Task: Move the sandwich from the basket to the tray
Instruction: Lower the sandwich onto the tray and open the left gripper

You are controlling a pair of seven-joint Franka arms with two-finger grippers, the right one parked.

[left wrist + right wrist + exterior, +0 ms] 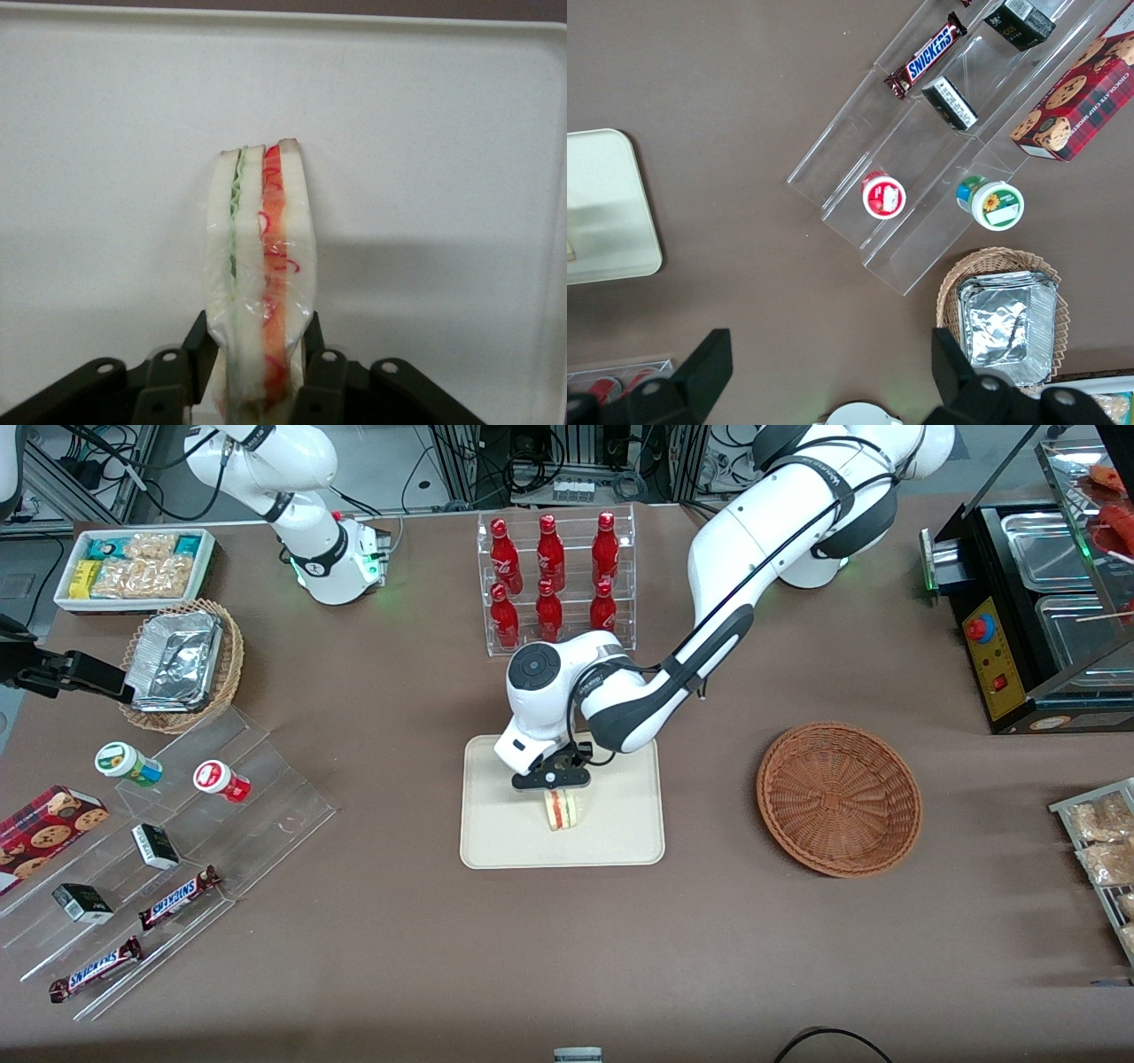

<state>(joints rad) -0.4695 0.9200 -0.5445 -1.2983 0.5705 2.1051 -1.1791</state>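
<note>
Pincer [555, 788] clamping sandwich [561, 810] over tray [496, 841], Snickers bars [177, 897] nearby

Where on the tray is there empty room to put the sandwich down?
The tray is bare all round the sandwich, which the gripper pinches over the tray's middle; the widest patches are toward the basket and on the opposite side. The only crowded spot is under the gripper itself.
</note>
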